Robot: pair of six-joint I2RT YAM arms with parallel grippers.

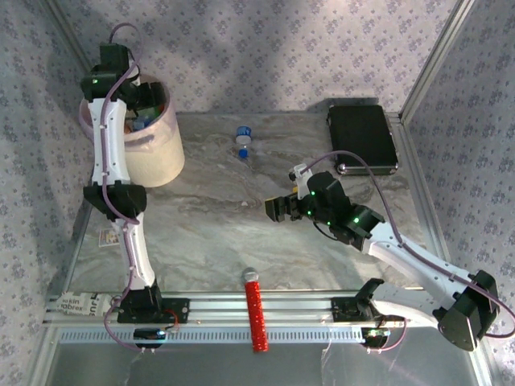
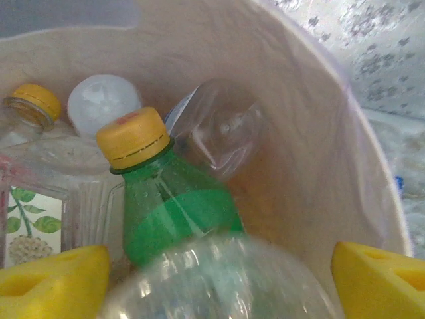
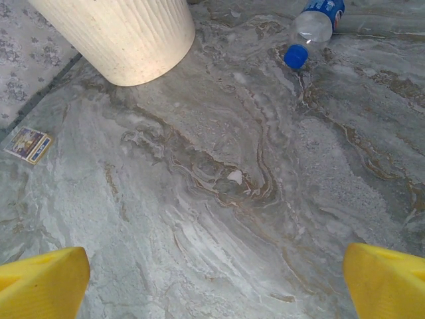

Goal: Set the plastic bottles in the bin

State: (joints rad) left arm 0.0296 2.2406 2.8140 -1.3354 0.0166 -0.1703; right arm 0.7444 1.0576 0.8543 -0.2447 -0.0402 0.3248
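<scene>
The bin (image 1: pixel 153 153), a pale pink-cream bucket, stands at the table's far left. My left gripper (image 1: pixel 149 100) hangs over its mouth. In the left wrist view its yellow fingers (image 2: pixel 53 276) stand wide apart, and a clear plastic bottle (image 2: pixel 219 286), blurred, lies between them above the bin's contents. Below it are a green bottle (image 2: pixel 172 206) with a yellow cap and several clear bottles against the bin wall (image 2: pixel 312 133). One blue-capped bottle (image 1: pixel 242 142) (image 3: pixel 312 26) lies on the table at the back middle. My right gripper (image 1: pixel 278 209) (image 3: pixel 216 292) is open and empty over bare marble.
A flat black case (image 1: pixel 362 137) sits at the back right. A red ribbed cylinder (image 1: pixel 255 314) lies across the front rail. A small card (image 3: pixel 26 144) lies near the left edge. The bin's ribbed side (image 3: pixel 126 33) shows in the right wrist view.
</scene>
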